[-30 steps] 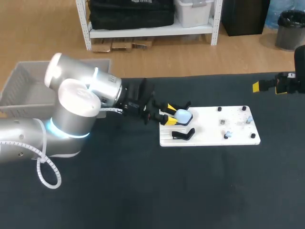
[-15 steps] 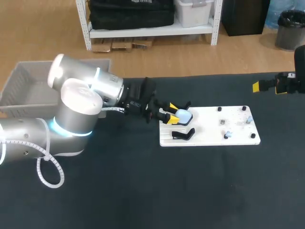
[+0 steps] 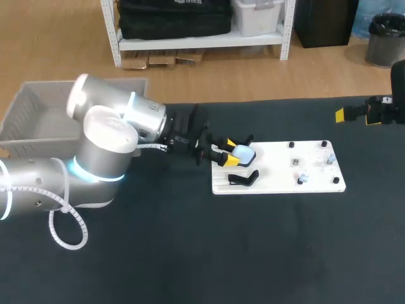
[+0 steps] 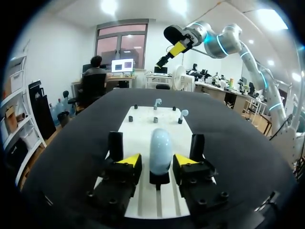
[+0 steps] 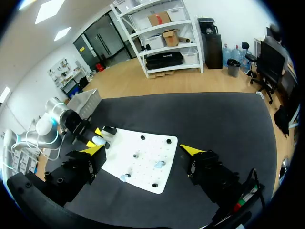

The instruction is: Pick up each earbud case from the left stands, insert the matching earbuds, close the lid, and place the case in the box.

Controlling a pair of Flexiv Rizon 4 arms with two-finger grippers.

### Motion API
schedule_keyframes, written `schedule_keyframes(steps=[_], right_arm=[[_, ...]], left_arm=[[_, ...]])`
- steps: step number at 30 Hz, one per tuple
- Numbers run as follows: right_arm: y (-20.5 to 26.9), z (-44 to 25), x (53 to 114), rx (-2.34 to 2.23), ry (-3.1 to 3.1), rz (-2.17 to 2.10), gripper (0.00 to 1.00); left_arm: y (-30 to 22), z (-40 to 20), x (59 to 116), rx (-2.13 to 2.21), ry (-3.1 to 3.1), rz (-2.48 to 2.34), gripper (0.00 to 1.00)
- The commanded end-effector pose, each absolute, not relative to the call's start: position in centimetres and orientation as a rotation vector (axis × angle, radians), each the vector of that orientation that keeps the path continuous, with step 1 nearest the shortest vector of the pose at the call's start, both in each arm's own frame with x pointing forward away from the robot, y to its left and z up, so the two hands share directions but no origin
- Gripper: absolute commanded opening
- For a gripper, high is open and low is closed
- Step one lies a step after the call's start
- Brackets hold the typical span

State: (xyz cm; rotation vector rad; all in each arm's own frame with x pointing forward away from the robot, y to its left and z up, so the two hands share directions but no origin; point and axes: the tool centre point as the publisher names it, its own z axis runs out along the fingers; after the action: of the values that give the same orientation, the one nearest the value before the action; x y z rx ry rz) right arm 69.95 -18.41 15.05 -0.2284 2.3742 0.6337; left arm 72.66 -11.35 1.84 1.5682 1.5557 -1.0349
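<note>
The pale blue earbud case (image 4: 160,145) is seen upright on the white board (image 4: 140,117), between the left gripper (image 4: 156,161) fingers, which are parted. The right gripper (image 5: 143,151) is held wide open, empty.

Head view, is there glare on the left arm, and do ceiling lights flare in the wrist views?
Head view: strong glare whitens the upper shells of the left arm. Left wrist view: ceiling lights flare over the room; the earbud case carries a soft highlight. Right wrist view: ceiling panels glow left of the shelves; the white board is evenly lit.
</note>
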Motion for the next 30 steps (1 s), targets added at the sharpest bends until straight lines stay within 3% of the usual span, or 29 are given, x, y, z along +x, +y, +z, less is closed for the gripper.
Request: schedule_keyframes(steps=[1, 11, 15, 16, 21, 30], right_arm=[[-18.5, 15.0, 70.0, -0.232, 2.373, 0.638, 1.0], [-18.5, 15.0, 70.0, -0.232, 2.373, 0.638, 1.0], [-18.5, 15.0, 70.0, -0.232, 2.373, 0.638, 1.0], [-18.5, 15.0, 70.0, -0.232, 2.373, 0.638, 1.0], [-18.5, 15.0, 70.0, -0.232, 2.373, 0.638, 1.0], [-18.5, 15.0, 70.0, -0.232, 2.373, 0.638, 1.0]], left_arm=[[-11.5, 1.7, 72.8, 1.566, 1.549, -1.039, 0.42], [-11.7, 1.7, 72.6, 1.563, 1.543, -1.037, 0.39], [-11.7, 1.7, 72.6, 1.561, 1.544, -1.035, 0.22], [-11.7, 1.6, 72.6, 1.56, 1.545, -1.035, 0.12], [-11.4, 1.8, 72.4, 1.548, 1.546, -1.038, 0.0], [-10.1, 4.6, 71.3, 1.503, 1.468, -1.072, 0.0]])
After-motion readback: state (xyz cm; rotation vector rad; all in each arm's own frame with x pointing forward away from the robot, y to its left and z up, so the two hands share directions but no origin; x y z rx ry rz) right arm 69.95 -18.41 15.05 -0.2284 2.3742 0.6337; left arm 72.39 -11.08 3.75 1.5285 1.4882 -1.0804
